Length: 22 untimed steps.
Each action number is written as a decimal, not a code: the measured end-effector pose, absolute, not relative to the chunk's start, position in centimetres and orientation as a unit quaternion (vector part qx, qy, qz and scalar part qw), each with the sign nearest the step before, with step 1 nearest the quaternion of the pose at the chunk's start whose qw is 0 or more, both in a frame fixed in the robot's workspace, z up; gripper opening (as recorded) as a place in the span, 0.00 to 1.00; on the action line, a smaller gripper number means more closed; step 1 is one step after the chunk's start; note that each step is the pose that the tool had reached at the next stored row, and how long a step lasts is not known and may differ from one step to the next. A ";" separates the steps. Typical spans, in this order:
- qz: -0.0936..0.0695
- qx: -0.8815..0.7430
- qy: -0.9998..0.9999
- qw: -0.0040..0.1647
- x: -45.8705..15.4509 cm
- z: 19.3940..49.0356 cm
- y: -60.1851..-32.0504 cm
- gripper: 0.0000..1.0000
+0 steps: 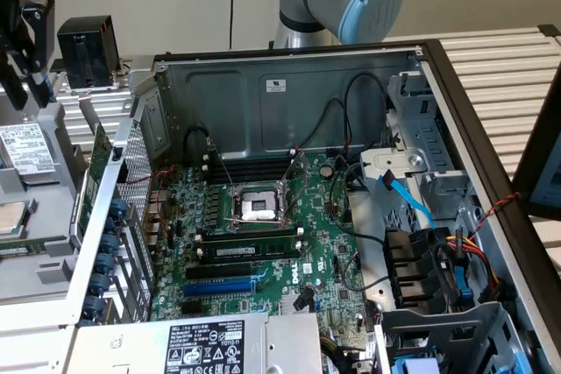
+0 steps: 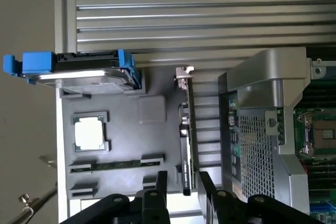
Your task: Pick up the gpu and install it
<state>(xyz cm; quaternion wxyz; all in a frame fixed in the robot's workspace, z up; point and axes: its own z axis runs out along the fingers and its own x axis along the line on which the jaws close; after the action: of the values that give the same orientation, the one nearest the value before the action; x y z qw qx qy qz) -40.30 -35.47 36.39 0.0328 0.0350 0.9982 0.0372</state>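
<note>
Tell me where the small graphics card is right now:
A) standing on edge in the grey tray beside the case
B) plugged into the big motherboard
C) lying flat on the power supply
A: the gpu stands on edge in the grey tray, outside the computer case.

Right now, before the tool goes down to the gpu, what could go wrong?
1. The gpu stands on its thin edge; if the open tool closes off-centre, it may tip.
2. The case wall is close beside the gpu, so one finger might strike it.
</note>
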 end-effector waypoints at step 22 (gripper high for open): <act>0.038 0.034 0.997 0.056 -41.0 33.2 -36.2 0.36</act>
<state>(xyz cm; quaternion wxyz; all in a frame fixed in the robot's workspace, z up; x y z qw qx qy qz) -40.97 -36.16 33.21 0.0560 0.0344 0.9971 0.0384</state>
